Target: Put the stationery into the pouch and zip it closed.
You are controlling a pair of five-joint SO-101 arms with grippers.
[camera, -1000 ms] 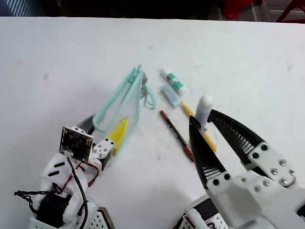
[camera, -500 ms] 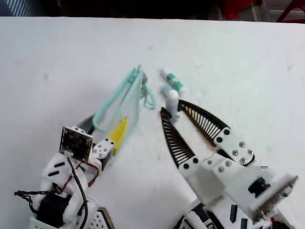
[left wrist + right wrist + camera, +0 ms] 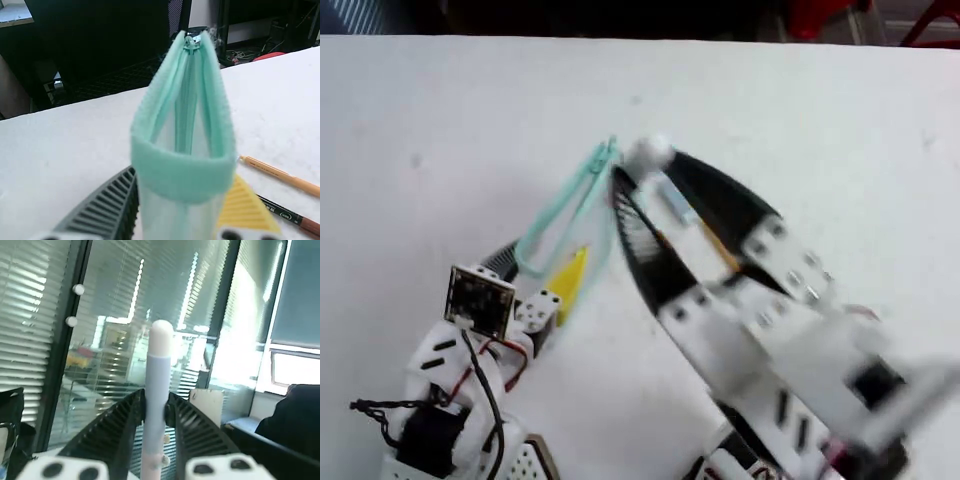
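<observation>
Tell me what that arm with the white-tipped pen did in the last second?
The right gripper, still shut on the white-capped pen, swung left and farther across the table, from above the yellow pencil to the far end of the pouch. The left gripper kept holding the pouch in place with its mouth open, and the pencil on the table did not move.

an office, it seems: beyond the right pincer [image 3: 157, 399] stand tall glass walls [image 3: 120, 315] hung with slatted blinds [image 3: 30, 335], and a bright window [image 3: 295, 372] to one side. beneath the pincer lies a plain white table [image 3: 450, 90], like a desk.
</observation>
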